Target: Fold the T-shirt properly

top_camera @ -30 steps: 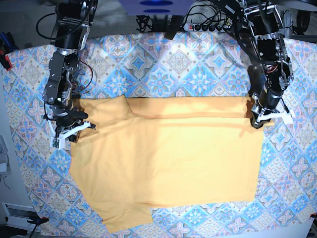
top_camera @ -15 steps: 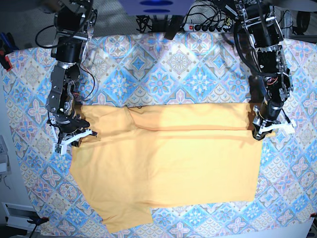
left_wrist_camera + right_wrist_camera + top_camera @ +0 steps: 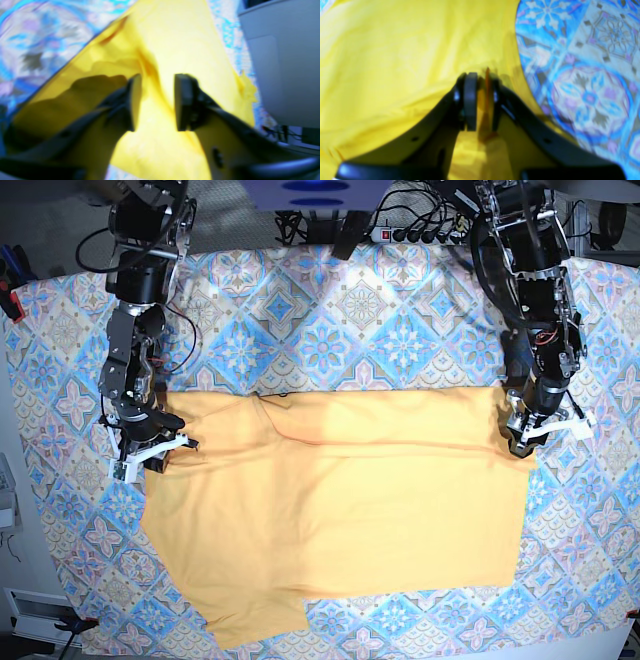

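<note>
The T-shirt [image 3: 340, 510] is a large, plain, pale yellow-orange garment lying spread over the patterned cloth [image 3: 350, 310] that covers the worktop, filling most of its middle and near part. Its upper portion is folded down in a band whose top edge runs straight across from one gripper to the other, with a soft crease just below it and a slanting ridge near the left end of the fold; a short sleeve juts toward the near-left corner. The fabric is smooth apart from shallow wrinkles. The left gripper [image 3: 155, 102] sits on the shirt's far-right corner in the base view; in its wrist view its two dark fingers stand clearly apart, with yellow cloth showing between them, and nothing is clamped. The right gripper [image 3: 480, 105] sits at the shirt's left edge; its fingers are only narrowly parted, with a thin upright ridge of fabric in the gap, and whether they pinch it I cannot tell. Compared with a second ago, the folded band has been drawn further toward the near edge and lies flatter and straighter, the raised flap near the left end has sunk, and both grippers, then closed on the cloth, have begun to part.
</note>
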Available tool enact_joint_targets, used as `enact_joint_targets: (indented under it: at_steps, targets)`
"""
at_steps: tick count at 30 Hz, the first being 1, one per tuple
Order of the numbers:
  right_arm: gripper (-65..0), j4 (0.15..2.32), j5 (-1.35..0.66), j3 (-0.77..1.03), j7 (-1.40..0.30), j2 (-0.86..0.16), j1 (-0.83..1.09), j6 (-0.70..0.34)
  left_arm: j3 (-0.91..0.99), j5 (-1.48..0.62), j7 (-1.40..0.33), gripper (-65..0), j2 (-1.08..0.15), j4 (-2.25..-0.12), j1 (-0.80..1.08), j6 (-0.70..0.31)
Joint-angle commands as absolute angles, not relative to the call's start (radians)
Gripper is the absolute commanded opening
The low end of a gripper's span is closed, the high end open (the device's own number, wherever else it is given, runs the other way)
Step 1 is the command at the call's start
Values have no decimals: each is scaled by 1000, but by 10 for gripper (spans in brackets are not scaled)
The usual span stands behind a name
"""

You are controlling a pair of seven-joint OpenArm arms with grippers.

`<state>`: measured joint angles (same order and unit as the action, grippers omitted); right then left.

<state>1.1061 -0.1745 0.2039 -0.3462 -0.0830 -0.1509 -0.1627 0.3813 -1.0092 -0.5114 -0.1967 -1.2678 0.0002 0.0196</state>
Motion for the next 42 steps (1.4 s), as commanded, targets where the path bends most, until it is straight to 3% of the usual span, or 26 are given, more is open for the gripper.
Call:
enact_joint_targets:
  at_steps: [1, 16, 29, 40, 42]
  targets:
    - [-549, 1138, -180, 206, -326, -91, -170, -168, 383, -1021, -499, -376, -209, -1287, -15, 4]
    - [-545, 1395, -180, 208, -410, -120, 44, -168, 390, -1179, -495, -374, -209, -1392, 203, 2]
    - [-546, 1397, -180, 206, -410, -120, 68, -168, 390, -1291, -496, -374, -209, -1241, 200, 2]
    - [-547, 1397, -180, 206, -412, -120, 68, -168, 384, -1297, -498, -375, -209, -1138, 88, 2]
    - [-547, 1397, -180, 206, -417, -120, 68, -168, 383, -1300, -499, -414, -209, -1138, 85, 2]
